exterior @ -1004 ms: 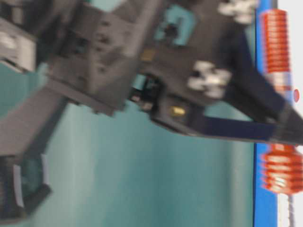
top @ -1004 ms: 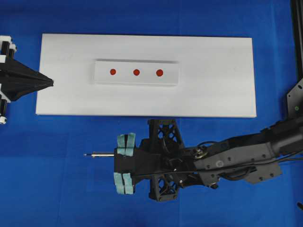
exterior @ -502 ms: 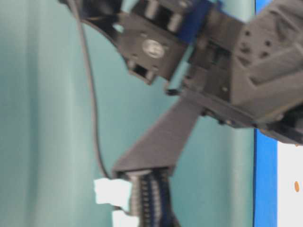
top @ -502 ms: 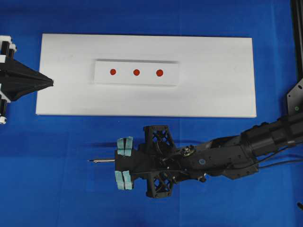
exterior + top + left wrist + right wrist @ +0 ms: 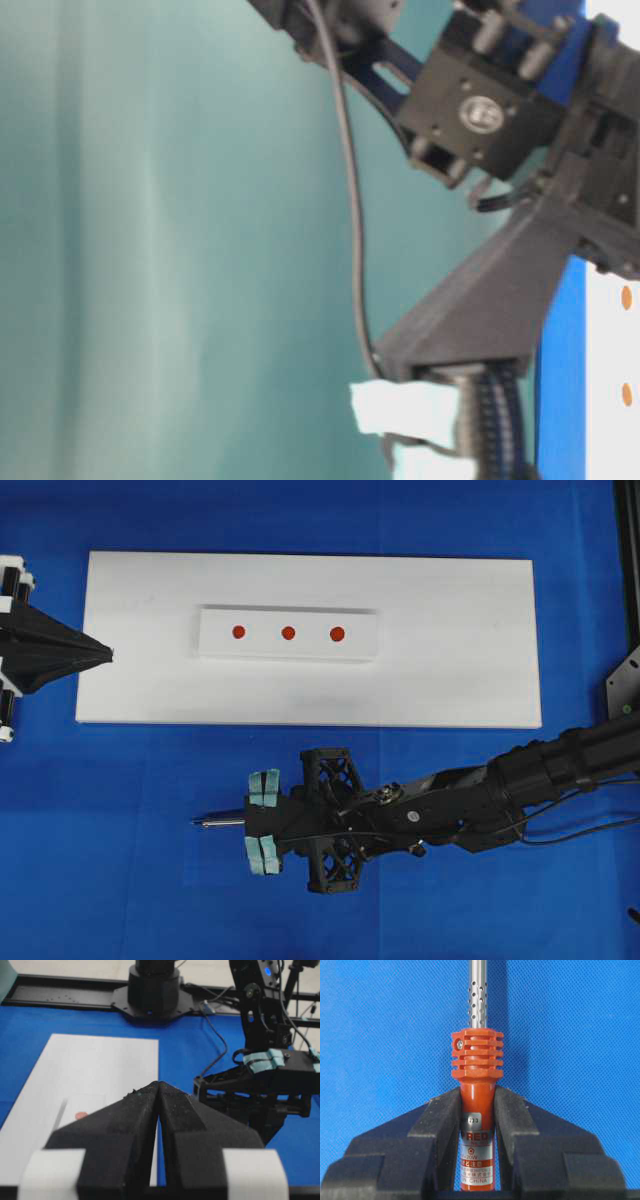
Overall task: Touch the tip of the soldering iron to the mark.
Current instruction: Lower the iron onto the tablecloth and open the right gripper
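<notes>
Soldering iron [image 5: 476, 1110] sat clenched in the right gripper [image 5: 476, 1125], over blue cloth, well short of the untouched mark [image 5: 288, 633].

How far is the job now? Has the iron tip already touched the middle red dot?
Done: the right gripper is shut on the soldering iron. In hand: the iron is over the blue cloth, its shaft pointing left, apart from the white block. Left: bringing the tip to the mark. The left gripper waits shut.
</notes>
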`<state>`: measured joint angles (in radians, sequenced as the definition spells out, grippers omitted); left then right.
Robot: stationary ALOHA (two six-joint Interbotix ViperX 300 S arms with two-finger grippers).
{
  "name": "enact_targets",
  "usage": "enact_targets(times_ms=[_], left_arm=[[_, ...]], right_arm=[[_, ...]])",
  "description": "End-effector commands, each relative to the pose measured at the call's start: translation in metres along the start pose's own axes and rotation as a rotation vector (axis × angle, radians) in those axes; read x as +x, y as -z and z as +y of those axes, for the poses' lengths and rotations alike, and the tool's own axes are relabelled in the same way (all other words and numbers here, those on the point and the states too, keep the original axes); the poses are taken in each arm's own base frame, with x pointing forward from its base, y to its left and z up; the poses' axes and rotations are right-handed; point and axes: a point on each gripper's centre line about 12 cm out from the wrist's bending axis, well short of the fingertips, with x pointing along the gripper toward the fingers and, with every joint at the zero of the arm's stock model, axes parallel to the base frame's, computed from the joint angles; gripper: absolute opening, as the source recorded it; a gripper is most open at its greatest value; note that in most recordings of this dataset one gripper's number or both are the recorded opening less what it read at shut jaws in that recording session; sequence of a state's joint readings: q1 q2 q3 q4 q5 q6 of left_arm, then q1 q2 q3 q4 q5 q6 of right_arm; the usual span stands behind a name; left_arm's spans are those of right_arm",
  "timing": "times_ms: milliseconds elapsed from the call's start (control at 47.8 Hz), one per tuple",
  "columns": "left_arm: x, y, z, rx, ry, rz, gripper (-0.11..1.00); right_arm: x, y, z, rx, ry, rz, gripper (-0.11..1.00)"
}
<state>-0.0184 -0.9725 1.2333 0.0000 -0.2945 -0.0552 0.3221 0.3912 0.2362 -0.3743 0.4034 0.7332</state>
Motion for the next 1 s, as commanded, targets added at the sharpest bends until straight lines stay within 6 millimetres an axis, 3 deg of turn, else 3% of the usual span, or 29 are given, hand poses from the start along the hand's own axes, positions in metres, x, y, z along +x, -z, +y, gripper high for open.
enact_targets(times_ms=[0, 523, 627, 795, 857, 983], left_arm=[[0.0016, -0.0039, -0.0009, 0.001, 0.004, -0.011, 0.00], [0.0016, -0.0038, -0.0009, 0.001, 0.004, -0.009, 0.00], [0.0016, -0.0038, -0.0009, 0.001, 0.004, -0.009, 0.00], [0.0016, -0.0038, -0.0009, 0.001, 0.004, -0.009, 0.00], [0.0016, -0.0038, -0.0009, 0.000, 0.004, -0.009, 0.00], [0.0016, -0.0038, -0.0009, 0.000, 0.004, -0.009, 0.00]], right_arm=[[-0.0075, -0.0093, 0.0038, 0.009, -0.026, -0.038, 0.06], [-0.0009, -0.0083, -0.0010, 0.075, -0.030, -0.029, 0.10], [-0.0001, -0.0073, -0.0013, 0.074, -0.029, -0.026, 0.29], [-0.0008, -0.0070, -0.0011, 0.070, -0.025, -0.023, 0.78], [-0.0009, -0.0078, -0.0016, 0.072, -0.025, -0.025, 0.91], [-0.0031, -0.0101, -0.0011, 0.071, -0.027, -0.031, 0.89]])
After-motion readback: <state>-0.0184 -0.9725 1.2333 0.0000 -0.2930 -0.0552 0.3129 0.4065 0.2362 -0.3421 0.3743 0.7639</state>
